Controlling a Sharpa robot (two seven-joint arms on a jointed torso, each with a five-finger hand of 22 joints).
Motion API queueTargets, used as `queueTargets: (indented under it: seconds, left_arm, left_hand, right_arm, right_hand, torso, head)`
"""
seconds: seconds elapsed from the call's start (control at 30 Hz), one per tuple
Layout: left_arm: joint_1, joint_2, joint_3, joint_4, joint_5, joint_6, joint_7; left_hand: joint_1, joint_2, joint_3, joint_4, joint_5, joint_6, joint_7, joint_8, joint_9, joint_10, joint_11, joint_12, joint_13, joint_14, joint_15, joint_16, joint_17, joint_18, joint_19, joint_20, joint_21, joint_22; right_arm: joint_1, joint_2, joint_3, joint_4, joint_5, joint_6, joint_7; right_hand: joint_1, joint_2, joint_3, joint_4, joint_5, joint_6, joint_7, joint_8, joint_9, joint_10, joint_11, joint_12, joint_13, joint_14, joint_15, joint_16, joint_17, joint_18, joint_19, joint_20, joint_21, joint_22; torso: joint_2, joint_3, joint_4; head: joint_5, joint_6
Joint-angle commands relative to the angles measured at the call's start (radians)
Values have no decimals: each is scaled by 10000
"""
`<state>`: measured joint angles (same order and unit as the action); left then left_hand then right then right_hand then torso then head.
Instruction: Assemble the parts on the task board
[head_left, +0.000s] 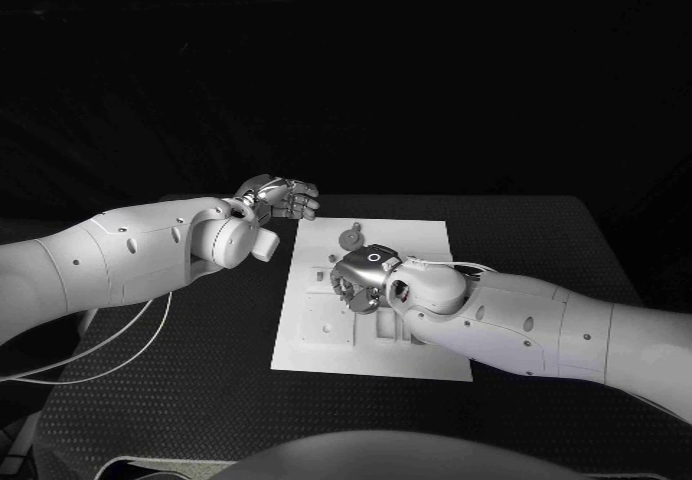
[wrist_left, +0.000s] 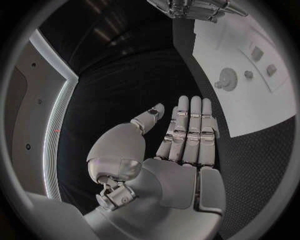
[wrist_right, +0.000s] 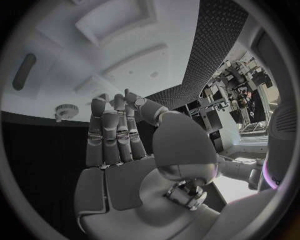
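The white task board (head_left: 418, 352) lies in the middle of the black table. A round toothed part (head_left: 351, 238) sits near its far edge, also seen as the toothed part (wrist_left: 226, 80) and as the toothed part (wrist_right: 65, 111). Small pegs (wrist_left: 249, 74) stand beside it on the board (wrist_left: 262, 110). My left hand (head_left: 277, 197) hovers off the board's far left corner; the left hand (wrist_left: 187, 135) has straight fingers and holds nothing. My right hand (head_left: 364, 272) is over the board's middle; the right hand (wrist_right: 119, 135) has its fingers curled and is empty.
The board has raised blocks and recesses, among them a long slot (wrist_right: 24, 72) and a block (wrist_left: 257, 53). Black textured table (head_left: 188, 400) surrounds the board on all sides. The right hand (wrist_left: 194, 7) shows beyond the board in the left wrist view.
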<state>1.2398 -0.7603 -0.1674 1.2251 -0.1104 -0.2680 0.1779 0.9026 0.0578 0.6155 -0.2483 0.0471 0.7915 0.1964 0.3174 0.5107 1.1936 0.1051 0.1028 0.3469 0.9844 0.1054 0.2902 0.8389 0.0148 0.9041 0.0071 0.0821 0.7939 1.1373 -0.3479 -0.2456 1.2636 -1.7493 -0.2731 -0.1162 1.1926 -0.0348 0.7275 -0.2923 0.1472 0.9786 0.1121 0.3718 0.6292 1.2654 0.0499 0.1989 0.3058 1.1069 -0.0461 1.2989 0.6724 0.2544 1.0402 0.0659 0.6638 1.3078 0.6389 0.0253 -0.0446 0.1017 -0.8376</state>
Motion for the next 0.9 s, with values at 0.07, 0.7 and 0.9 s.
queueTargets:
  seconds: [0.07, 0.7, 0.9]
  left_arm:
    - [12, 45, 11, 57, -140, 122, 170]
    - [13, 87, 11, 43, -221, 226, 125]
    - [13, 93, 11, 57, -259, 237, 162]
  left_hand:
    - [68, -63, -10, -78, 38, 78, -13, 63, 12, 5, -19, 35, 14, 59, -18, -52, 18, -47, 51, -22, 43, 10]
    - [69, -87, -15, -68, 38, 81, -15, 60, 5, -4, -16, 25, 22, 57, -16, -70, 22, -52, 45, -24, 38, 17]
    - [69, -87, -15, -57, 38, 80, -14, 58, 2, -4, -15, 23, 26, 60, -15, -77, 25, -54, 45, -24, 36, 20]
  right_arm:
    - [-106, 57, -1, -106, -279, 243, -36]
    - [-226, 84, -1, -189, -143, 443, 88]
    - [-234, 75, -1, -216, -116, 480, 91]
  right_hand:
    - [50, -50, 87, 2, 13, 78, 21, 23, 19, 62, 15, 32, -2, 179, -122, -44, 18, 74, 41, -5, 41, 195]
    - [37, -49, 91, 2, 12, 82, 21, 13, 25, 62, 14, 25, 7, 186, -122, -55, 18, 74, 43, -7, 40, 192]
    - [37, -49, 91, 2, 12, 82, 21, 13, 25, 62, 14, 25, 7, 186, -122, -55, 18, 74, 43, -7, 40, 192]
  torso:
    - [2, -1, -2]
    - [3, 3, -14]
    - [-3, 2, -2]
  head:
    - [4, -34]
    - [110, -126]
    - [85, -131]
